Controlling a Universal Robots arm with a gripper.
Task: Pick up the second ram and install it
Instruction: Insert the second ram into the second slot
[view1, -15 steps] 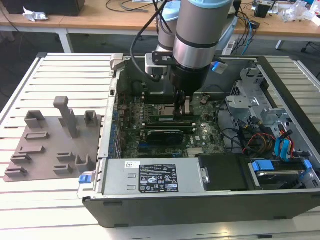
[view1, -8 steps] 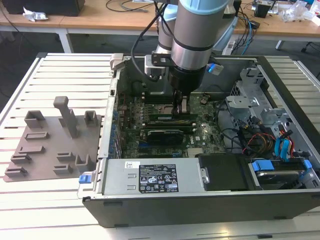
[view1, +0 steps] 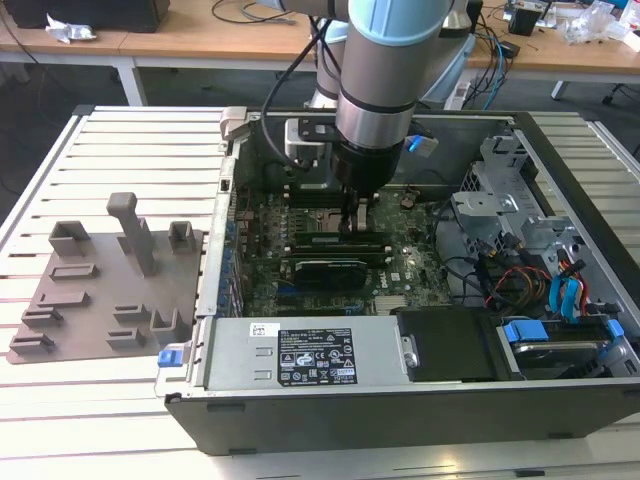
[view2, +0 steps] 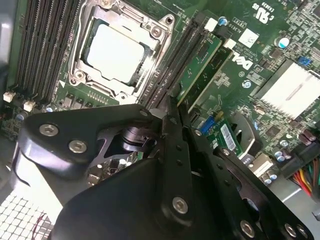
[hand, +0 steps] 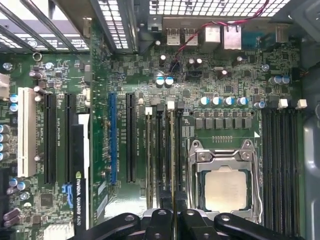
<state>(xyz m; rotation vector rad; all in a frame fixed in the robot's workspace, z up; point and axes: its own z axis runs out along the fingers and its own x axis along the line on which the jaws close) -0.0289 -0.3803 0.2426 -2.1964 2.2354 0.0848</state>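
In the exterior view the gripper (view1: 357, 215) reaches down into the open computer case (view1: 560, 400), at the memory slots beside the CPU socket (view1: 318, 222); a grey tray (view1: 100, 290) lies outside on the exterior view's left. In the second wrist view the fingers (view2: 172, 115) pinch the second ram (view2: 199, 67), edge-down just above the slots. In the first wrist view the stick (hand: 172, 150) runs between the pressed fingertips (hand: 166, 206), just beside the CPU socket (hand: 225, 185)
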